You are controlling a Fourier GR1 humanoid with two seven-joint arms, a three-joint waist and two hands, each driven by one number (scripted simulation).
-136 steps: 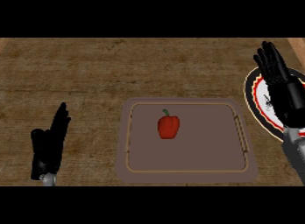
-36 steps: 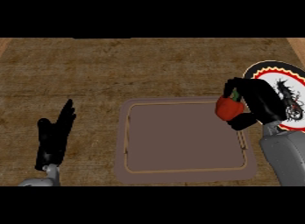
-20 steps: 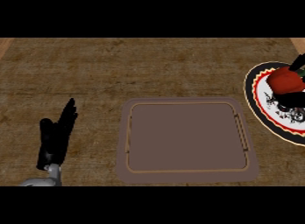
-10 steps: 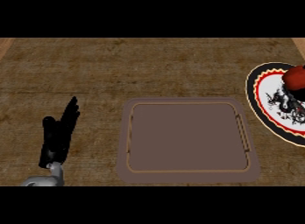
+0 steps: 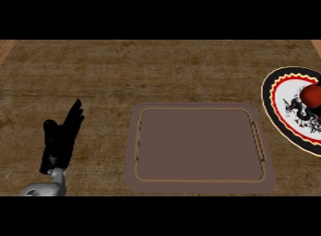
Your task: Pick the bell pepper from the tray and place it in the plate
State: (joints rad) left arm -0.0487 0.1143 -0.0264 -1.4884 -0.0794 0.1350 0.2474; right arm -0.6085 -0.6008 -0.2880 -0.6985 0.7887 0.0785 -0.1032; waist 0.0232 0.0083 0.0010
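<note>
Kitchen counter setting, dark wood-grain countertop (image 5: 156, 73) filling the view, brown rimmed serving tray (image 5: 199, 186) near centre, round decorated dinner plate (image 5: 280, 92) at right edge, red bell pepper (image 5: 316, 96) held over it

The light is dim and even over the whole wooden worktop (image 5: 156, 73), with no clear source and no glare, so the brown wood grain looks flat and muted. The tray (image 5: 197, 145) casts almost no shadow and only its thin pale rim line stands out, while the left hand (image 5: 60, 140) reads as a nearly black shape with little detail. The brightest spots are the white face of the plate (image 5: 289, 99) and a small soft highlight on the red pepper (image 5: 316, 95) at the right edge.
</note>
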